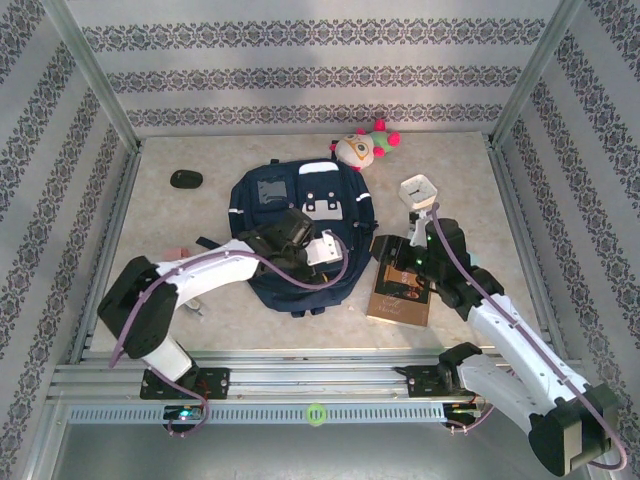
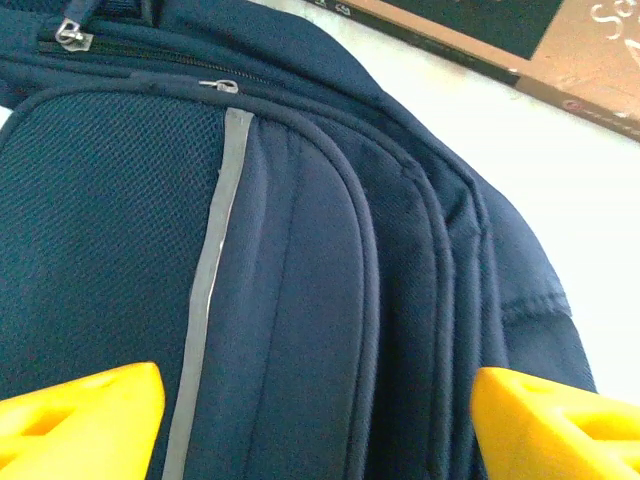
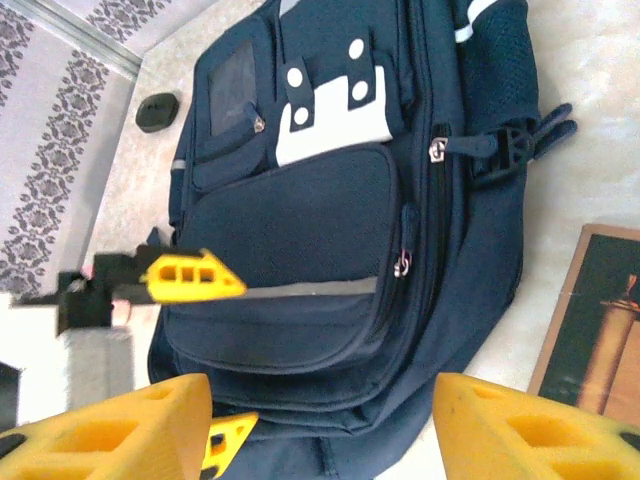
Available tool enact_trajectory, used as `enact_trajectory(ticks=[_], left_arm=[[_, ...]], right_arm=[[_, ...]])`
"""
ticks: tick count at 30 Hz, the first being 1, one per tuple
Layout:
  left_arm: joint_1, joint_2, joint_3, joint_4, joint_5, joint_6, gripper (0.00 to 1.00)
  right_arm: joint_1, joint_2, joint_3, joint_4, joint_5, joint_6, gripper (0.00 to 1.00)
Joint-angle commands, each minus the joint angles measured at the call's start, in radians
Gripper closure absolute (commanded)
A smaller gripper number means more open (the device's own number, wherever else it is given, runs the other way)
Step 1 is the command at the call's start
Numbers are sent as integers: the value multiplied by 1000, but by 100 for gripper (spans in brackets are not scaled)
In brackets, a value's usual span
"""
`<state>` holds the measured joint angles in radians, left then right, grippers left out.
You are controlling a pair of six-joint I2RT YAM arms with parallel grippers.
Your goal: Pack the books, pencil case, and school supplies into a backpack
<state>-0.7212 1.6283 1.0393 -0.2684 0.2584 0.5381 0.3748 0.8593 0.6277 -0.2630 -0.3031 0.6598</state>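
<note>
The navy backpack lies flat in the middle of the table, white patches towards the far wall, and its zips look closed. My left gripper hovers open over its lower front pocket, and its yellow fingers hold nothing. The brown book lies to the right of the pack. My right gripper stands open above the book's far end, facing the pack's side. A small pink thing peeks out beside the left forearm. The pencil case is out of view.
A square white tray stands beyond the right gripper. A plush toy lies at the pack's far end, and a black oval object sits at the far left. Patterned walls and metal rails enclose the table.
</note>
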Motion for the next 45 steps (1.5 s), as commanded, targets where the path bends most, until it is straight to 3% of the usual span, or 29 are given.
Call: enact_trajectory(ticks=[1,12,17,18,21,23,26,31,36,41,45], left_arm=[[-26,49,52,135,-42,47,19],[-53,181,87,235,-129,-7,11],[-66,232,88,262,-243,-9,10],[-66,235,86,268,-274,-13,17],[-65,205,69,291,-315,-37,59],[-66,142,51,278,-272,-38,83],[-59,20,16,262,-166,-47,100],[15,-173,10,169,52,-85,100],[129,-303,24,91,233,-87,100],[237,-356,37,64,396,-94,100],[295,-365,61,44,478,-86,100]], right_arm=[[-10,-32,-26,19,-21,19,37],[-11,-85,-88,37,-10,43,37],[-11,-106,-106,40,-5,52,37],[-12,-112,-112,39,-4,53,37],[-14,-128,-125,40,2,51,37],[-19,-137,-131,39,7,44,37],[-33,-135,-128,40,6,3,36],[-56,-108,-95,48,45,-245,30],[-82,-77,-42,78,39,-650,34],[-217,92,75,6,-260,-1003,37],[-234,225,122,-18,-362,-1181,37]])
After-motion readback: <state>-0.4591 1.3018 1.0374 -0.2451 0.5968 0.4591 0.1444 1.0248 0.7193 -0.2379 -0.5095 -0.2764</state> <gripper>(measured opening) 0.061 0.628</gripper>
